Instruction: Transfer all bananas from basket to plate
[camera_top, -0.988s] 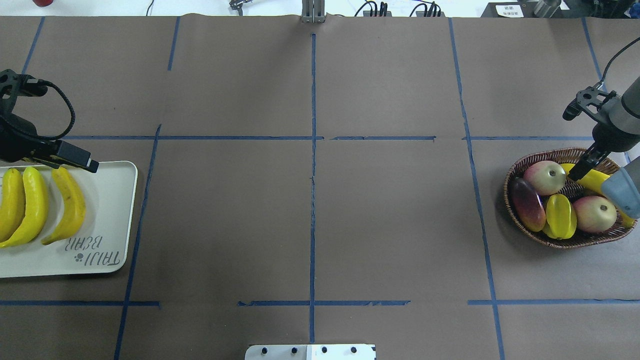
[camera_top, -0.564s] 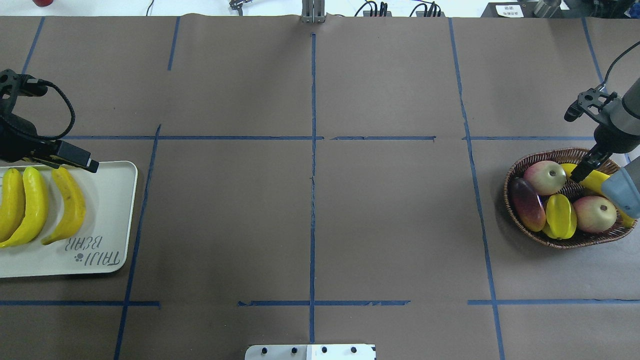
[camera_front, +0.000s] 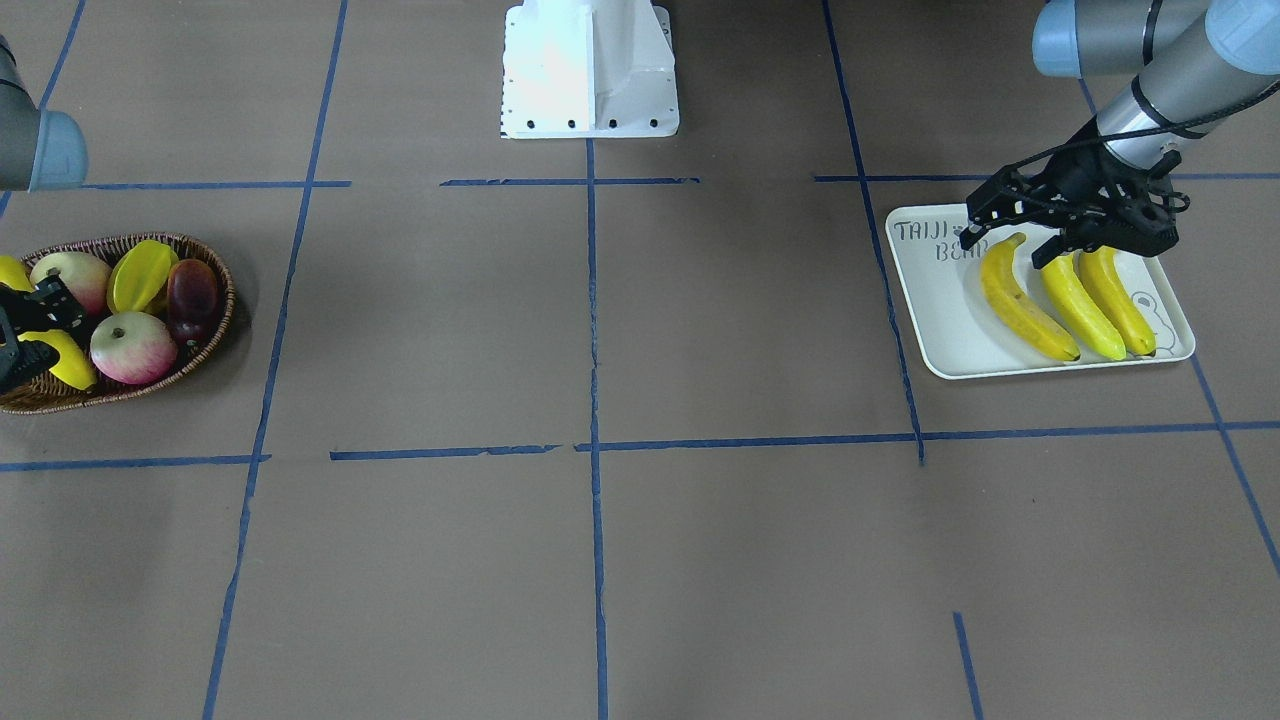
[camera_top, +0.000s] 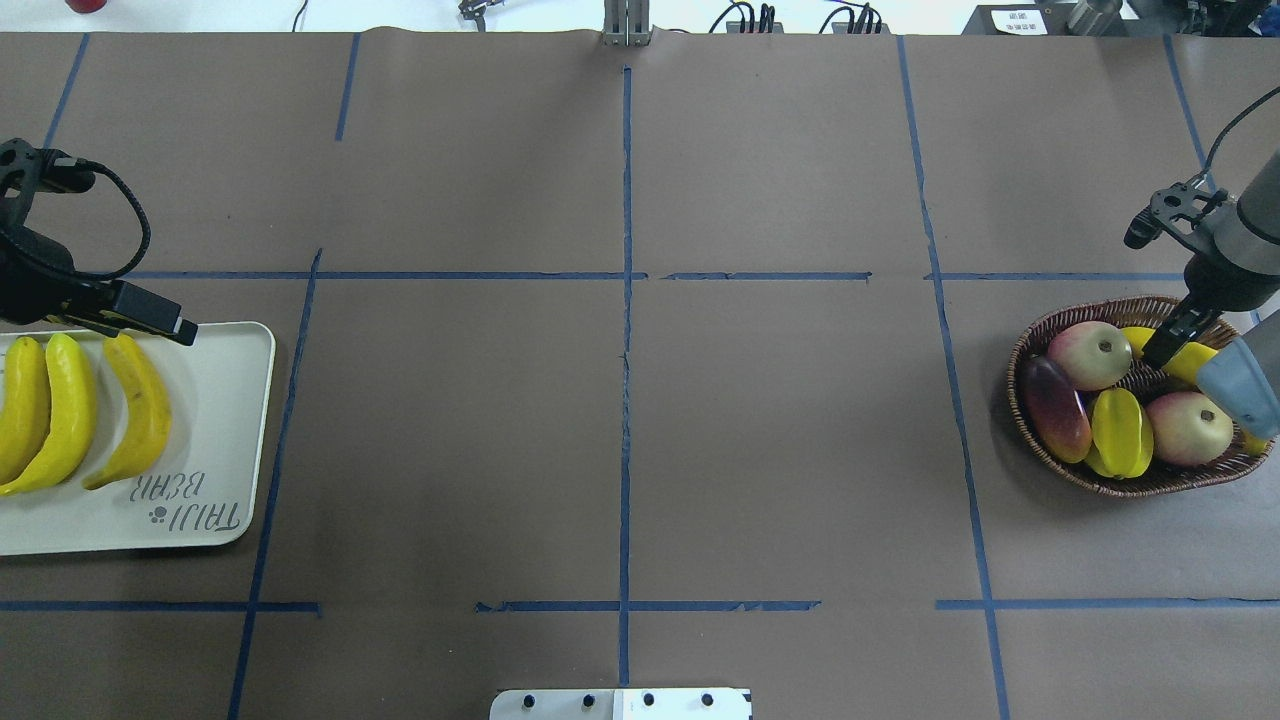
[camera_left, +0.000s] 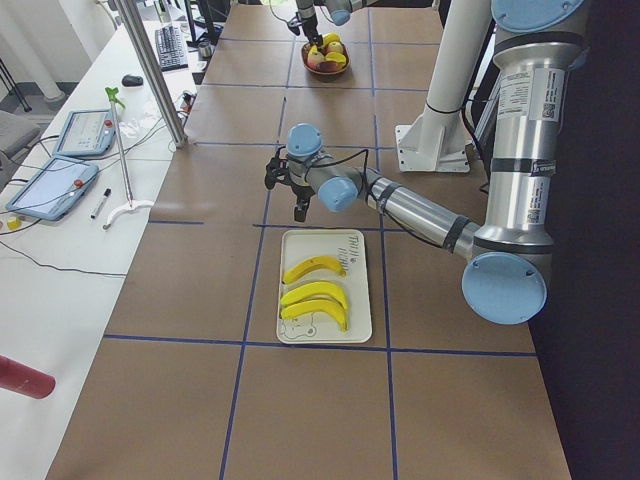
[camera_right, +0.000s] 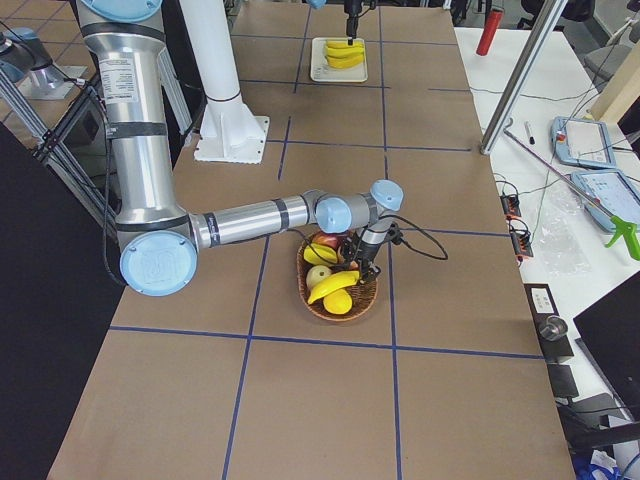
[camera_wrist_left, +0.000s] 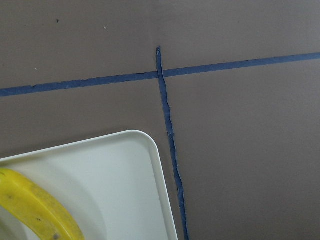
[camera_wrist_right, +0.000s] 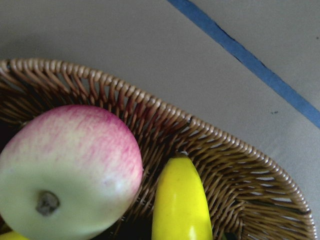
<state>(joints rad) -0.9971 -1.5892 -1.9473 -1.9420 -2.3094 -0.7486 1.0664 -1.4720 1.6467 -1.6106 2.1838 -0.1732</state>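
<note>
Three yellow bananas (camera_top: 140, 410) lie side by side on the pale plate (camera_top: 220, 400) at the table's left end. My left gripper (camera_front: 1006, 250) hovers open over the plate's (camera_front: 940, 320) far edge, above the banana tips, holding nothing. A further banana (camera_top: 1195, 362) lies in the wicker basket (camera_top: 1040, 325) at the right end. My right gripper (camera_top: 1160, 345) is down in the basket over that banana's middle. In the front view its fingers (camera_front: 20, 362) cover the banana (camera_front: 70, 368). Whether they grip it I cannot tell. The right wrist view shows the banana's tip (camera_wrist_right: 180, 205) against the basket wall (camera_wrist_right: 225, 165).
The basket also holds two pink-green apples (camera_top: 1090, 355), a yellow starfruit (camera_top: 1120, 432) and a dark red mango (camera_top: 1055, 408). The robot's white base (camera_front: 590, 70) stands at the table's near middle. Blue tape lines cross the brown table cover. Tablets lie on a side bench (camera_left: 60, 170).
My right wrist has shifted slightly towards the table's near side over the basket. The banana there has not moved. The left arm and the plate's bananas are unchanged.
</note>
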